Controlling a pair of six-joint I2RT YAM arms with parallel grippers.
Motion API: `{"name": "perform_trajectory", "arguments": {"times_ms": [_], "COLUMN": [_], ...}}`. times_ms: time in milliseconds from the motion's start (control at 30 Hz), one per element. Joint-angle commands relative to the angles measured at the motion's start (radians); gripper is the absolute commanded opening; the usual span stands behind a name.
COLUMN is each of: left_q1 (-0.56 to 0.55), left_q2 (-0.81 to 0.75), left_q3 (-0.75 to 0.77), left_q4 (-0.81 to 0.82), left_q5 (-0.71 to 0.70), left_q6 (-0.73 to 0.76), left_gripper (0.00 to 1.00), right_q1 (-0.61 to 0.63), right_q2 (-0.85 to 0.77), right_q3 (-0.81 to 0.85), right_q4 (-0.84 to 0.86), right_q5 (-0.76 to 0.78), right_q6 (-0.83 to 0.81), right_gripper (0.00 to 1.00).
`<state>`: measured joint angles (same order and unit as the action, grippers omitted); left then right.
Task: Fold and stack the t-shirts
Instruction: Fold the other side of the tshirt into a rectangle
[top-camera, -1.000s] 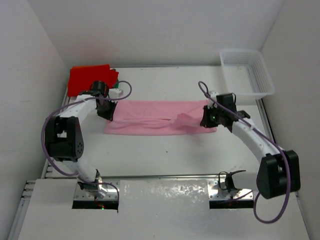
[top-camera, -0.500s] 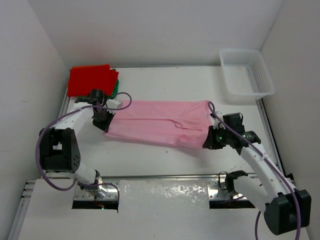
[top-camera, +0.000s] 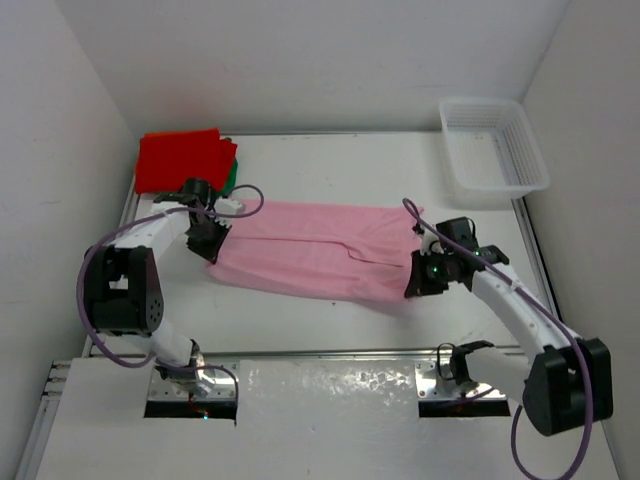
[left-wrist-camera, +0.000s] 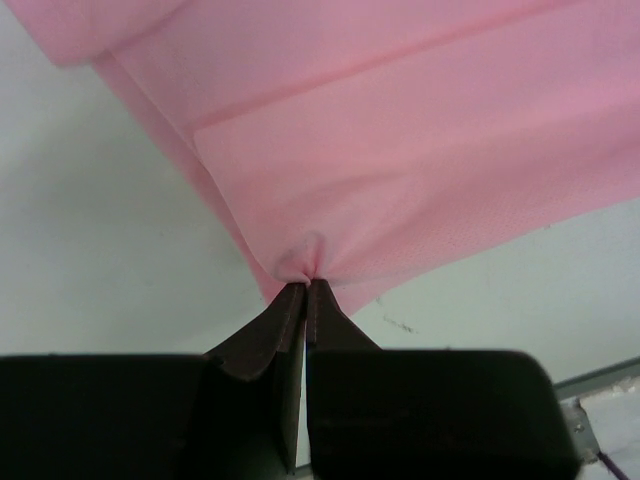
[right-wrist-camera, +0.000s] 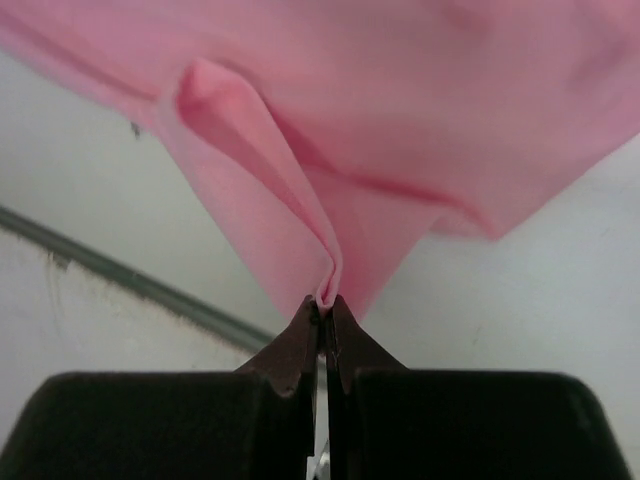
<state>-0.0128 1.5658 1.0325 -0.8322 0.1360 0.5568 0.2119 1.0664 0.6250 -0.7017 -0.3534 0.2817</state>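
L end effector (left-wrist-camera: 305, 285) is gripping the near-left corner of the pink t-shirt (top-camera: 320, 250); R end effector (right-wrist-camera: 325, 300) is gripping near-right corner, jaws closed on cloth. Shirt is lying spread across table (top-camera: 330, 165) centre; red t-shirt (top-camera: 180, 158) is sitting far-left

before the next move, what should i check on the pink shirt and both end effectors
1. Left end effector shut on the pink shirt edge: ok.
2. Right end effector shut on the pink shirt: ok.
3. Cloth spread between both grips: ok.
4. Cloth smooth: not ok, a ridge bunches up at the right grip.
5. Red shirt apart from the pink shirt, at the far left corner: ok.
6. Layers pinched in each grip: cannot tell.
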Motion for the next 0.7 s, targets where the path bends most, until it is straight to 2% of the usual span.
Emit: {"name": "perform_trajectory", "arguments": {"times_ms": [0, 67, 233, 367, 533, 667], "left_q1": [0.013, 0.013, 0.013, 0.013, 0.04, 0.053], "left_q2": [0.033, 0.053, 0.097, 0.092, 0.077, 0.063], "left_q3": [0.078, 0.11, 0.149, 0.143, 0.162, 0.17], "left_q4": [0.097, 0.139, 0.199, 0.238, 0.24, 0.214], "left_q5": [0.008, 0.014, 0.019, -0.002, -0.004, 0.011], "left_q6": [-0.058, -0.077, -0.124, -0.143, -0.156, -0.152], "left_gripper": [0.0, 0.0, 0.0, 0.0, 0.0, 0.0], "right_q1": [0.0, -0.003, -0.008, -0.016, -0.02, -0.031], "right_q2": [0.084, 0.159, 0.305, 0.354, 0.348, 0.271], "right_q3": [0.111, 0.143, 0.218, 0.251, 0.277, 0.234], "right_q4": [0.201, 0.272, 0.329, 0.358, 0.369, 0.406], "right_q5": [0.111, 0.146, 0.208, 0.255, 0.257, 0.215], "right_q6": [-0.045, -0.058, -0.127, -0.151, -0.173, -0.203], "right_gripper": [0.0, 0.0, 0.0, 0.0, 0.0, 0.0]}}
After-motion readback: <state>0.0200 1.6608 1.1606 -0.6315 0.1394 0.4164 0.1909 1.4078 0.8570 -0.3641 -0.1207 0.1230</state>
